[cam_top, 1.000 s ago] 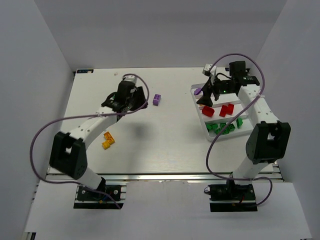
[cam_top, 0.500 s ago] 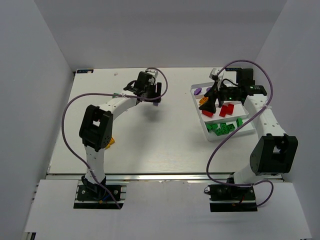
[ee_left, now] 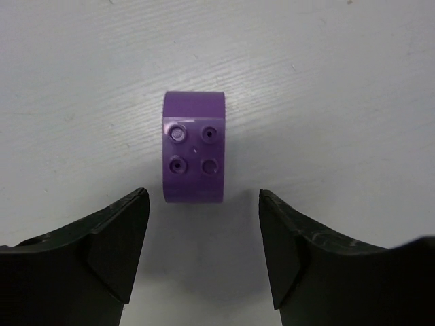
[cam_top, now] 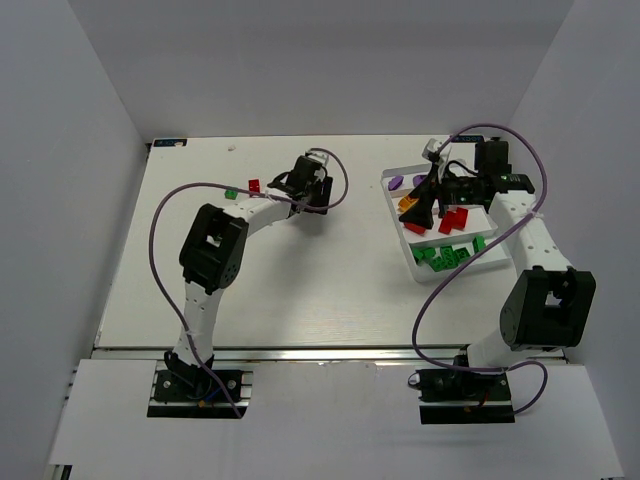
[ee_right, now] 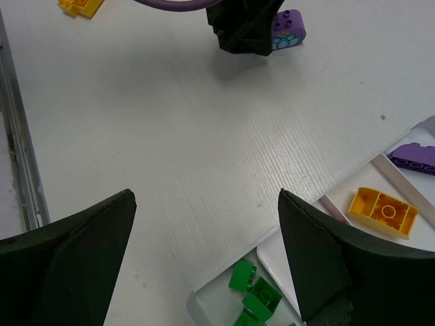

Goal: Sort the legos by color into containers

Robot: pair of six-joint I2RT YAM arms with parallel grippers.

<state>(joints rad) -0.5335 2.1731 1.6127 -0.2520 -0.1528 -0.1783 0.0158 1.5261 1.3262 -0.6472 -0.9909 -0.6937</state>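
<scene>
Purple brick (ee_left: 194, 147) lies on the desk (ee_left: 340, 81) just ahead of the gap between the spread, empty left fingers (ee_left: 112, 238), so pickup needs advancing, straddling and clenching; the right fingers (ee_right: 81, 251) gape empty over the tray (ee_right: 270, 251).

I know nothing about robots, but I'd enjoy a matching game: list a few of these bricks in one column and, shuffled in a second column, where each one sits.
Things
1. purple brick
2. green bricks
3. yellow brick
4. lone red brick

Places
A. in the tray, at the side closest to the arm bases
B. on the table, beside a single green brick
C. on the table, just ahead of the open left hand
D. in the tray, near a purple piece

Pairs: 1-C, 2-A, 3-D, 4-B
</scene>
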